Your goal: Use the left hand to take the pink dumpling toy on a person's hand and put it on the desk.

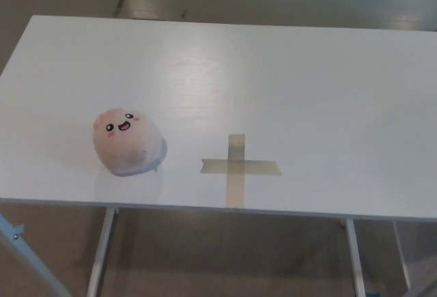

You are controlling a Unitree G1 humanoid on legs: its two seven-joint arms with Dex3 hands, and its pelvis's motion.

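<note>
A tape cross (238,168) is stuck flat near the front edge. Metal legs (101,252) are seen beneath, over a brown floor (225,252).

Dumpling toy (128,140) on desk (307,78) (front-left), left of tape cross (238,168).

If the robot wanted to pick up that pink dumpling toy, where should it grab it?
Probably around the round middle of the pink dumpling toy, coming down from above on the robot's left. It sits alone on the white desk, left of the tape cross, soft-looking and rounded with no handle.
</note>
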